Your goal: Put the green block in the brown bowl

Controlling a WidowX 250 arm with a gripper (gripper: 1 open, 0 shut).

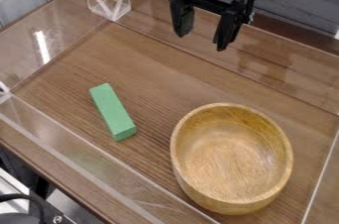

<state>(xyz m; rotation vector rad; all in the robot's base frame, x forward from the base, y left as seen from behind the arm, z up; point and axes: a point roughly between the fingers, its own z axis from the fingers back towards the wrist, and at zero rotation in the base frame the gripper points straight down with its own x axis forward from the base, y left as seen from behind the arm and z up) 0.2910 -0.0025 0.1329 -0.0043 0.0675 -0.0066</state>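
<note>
Well, the end effector [204, 30] hung spread wide and empty, well apart from the green block [113, 110] and brown bowl [233, 158].

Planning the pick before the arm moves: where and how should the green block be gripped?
Grip the green block at mid-length, across its narrow width, coming from straight above. It lies flat on the table, long and thin, with its sides clear. The open gripper likely needs turning to span them.
</note>
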